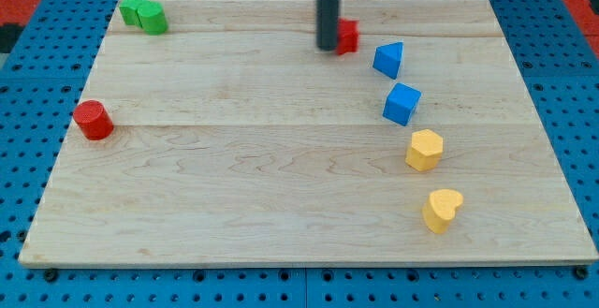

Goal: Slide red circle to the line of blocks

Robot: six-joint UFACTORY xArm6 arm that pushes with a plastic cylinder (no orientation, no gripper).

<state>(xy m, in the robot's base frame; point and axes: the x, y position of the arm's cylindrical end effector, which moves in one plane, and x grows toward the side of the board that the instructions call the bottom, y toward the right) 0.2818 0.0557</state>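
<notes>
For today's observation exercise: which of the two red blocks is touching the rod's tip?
The red block at the view's top, right beside my tip; the red circle sits alone far left.

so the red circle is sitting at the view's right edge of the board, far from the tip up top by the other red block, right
Not quite: the red circle sits near the view's left edge, not the right, as the camera view shows. The rest holds: my tip is at the view's top, right beside the other red block, far from the circle.

The table (281,177) is pale, smooth wood with visible grain; the red circle (93,120) looks matt, the rod (328,8) dark and matt.
</notes>
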